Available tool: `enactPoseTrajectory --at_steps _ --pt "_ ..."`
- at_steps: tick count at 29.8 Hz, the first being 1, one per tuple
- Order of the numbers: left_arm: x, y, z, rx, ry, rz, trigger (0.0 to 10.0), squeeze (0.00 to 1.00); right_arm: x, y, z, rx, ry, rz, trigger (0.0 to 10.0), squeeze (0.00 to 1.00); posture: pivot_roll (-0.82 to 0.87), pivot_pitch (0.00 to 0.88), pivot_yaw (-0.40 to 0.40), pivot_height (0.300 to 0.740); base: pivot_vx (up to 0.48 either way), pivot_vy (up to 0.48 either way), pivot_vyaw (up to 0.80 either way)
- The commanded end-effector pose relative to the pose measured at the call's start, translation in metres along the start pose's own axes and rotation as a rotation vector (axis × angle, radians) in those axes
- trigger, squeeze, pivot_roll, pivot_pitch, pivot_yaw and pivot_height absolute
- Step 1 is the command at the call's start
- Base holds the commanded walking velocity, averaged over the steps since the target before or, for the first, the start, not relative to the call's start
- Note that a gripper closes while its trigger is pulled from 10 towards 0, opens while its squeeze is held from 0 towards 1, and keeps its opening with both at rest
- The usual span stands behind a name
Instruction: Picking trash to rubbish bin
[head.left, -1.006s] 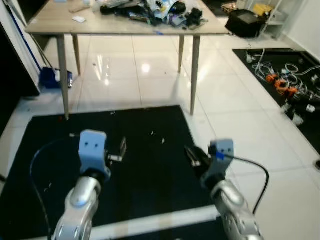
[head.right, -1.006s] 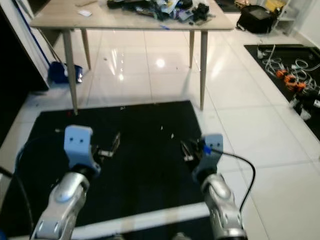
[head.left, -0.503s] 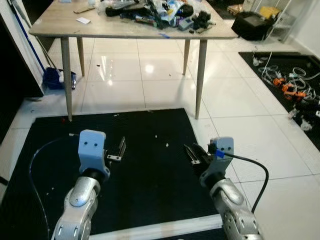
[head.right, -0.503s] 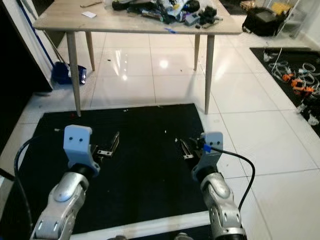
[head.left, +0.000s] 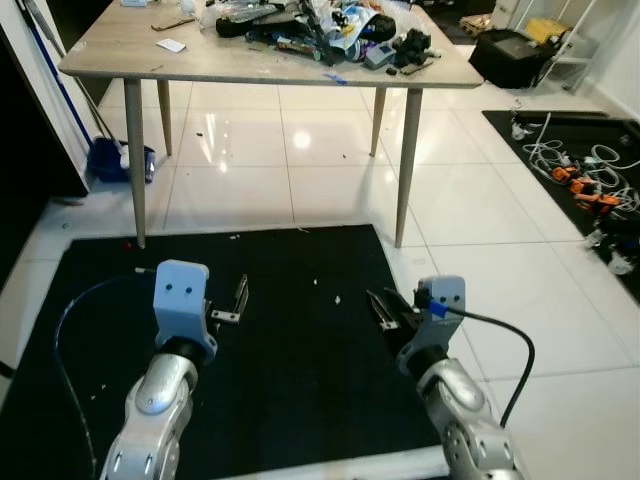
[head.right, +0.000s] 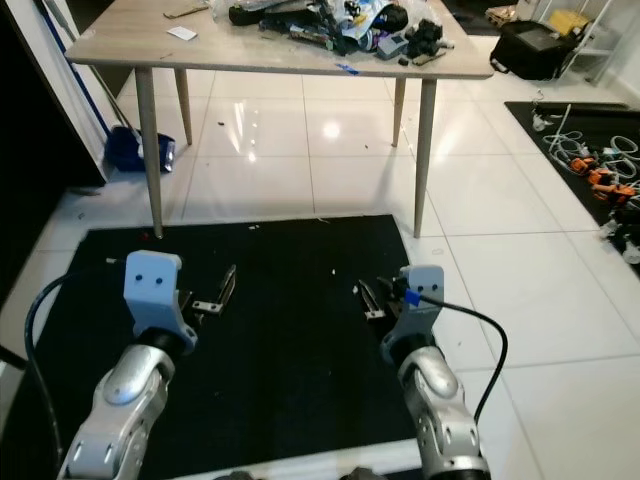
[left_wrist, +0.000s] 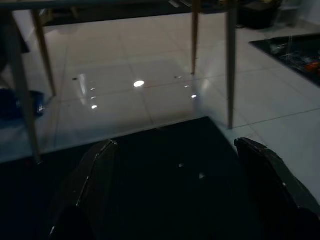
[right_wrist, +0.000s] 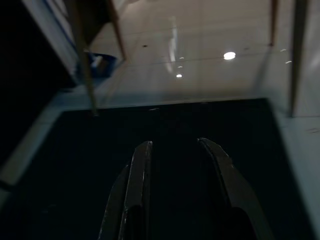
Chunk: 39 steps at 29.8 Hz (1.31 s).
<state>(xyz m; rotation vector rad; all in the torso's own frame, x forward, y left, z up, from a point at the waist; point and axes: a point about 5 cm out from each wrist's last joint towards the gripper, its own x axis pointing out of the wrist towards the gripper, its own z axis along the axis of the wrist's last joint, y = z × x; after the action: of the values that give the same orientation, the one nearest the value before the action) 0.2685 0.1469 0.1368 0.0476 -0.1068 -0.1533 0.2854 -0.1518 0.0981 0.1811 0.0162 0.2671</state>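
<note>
Black matting (head.left: 300, 330) lay under both raised arms, and beyond it stood the wooden surface (head.left: 120, 55) with a heap of clutter (head.left: 320, 25) near its far right end, the likeliest trash; no bin could be made out. Left hand (head.left: 243, 297) was spread wide and right hand (head.left: 383, 308) parted more narrowly, both empty. By my reading this was the approach step, and the next move called for closing on the surface before any reach.

Wooden table (head.left: 120, 55) bearing clutter heap (head.left: 330, 25); black mat (head.left: 300, 340) on white tiles (head.left: 480, 210)
</note>
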Motion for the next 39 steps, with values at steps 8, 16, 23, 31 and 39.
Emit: enactPoseTrajectory --at_steps 8,16,23,31,39 --pt "-0.0022 0.0038 -0.0044 0.009 0.025 0.008 10.0 0.0 -0.0017 0.0008 -0.0015 0.001 -0.002 -0.008 10.0 0.0 0.02 0.157 -0.044 0.74 0.277 0.0 0.0" --pt "-0.0024 0.0039 -0.004 0.011 0.024 0.007 10.0 0.0 -0.0019 0.001 -0.0019 0.001 -0.003 -0.007 10.0 0.0 0.02 0.157 -0.045 0.74 0.276 0.0 0.0" --pt "-0.0021 0.004 -0.004 0.011 0.023 0.006 10.0 0.0 -0.0009 0.0013 -0.0014 -0.002 -0.005 -0.005 10.0 0.0 0.02 0.15 -0.045 0.74 0.276 0.0 0.0" --pt "-0.0013 0.0038 -0.0041 0.012 0.022 0.004 10.0 0.0 -0.0005 0.0003 -0.0013 -0.003 -0.007 -0.007 10.0 0.0 0.02 0.142 -0.044 0.74 0.277 0.0 0.0" --pt "0.0001 0.0034 -0.0038 0.011 0.019 0.001 10.0 0.0 -0.0002 -0.0003 -0.0006 -0.005 -0.01 -0.009 10.0 0.0 0.02 0.135 -0.045 0.74 0.277 0.0 0.0"
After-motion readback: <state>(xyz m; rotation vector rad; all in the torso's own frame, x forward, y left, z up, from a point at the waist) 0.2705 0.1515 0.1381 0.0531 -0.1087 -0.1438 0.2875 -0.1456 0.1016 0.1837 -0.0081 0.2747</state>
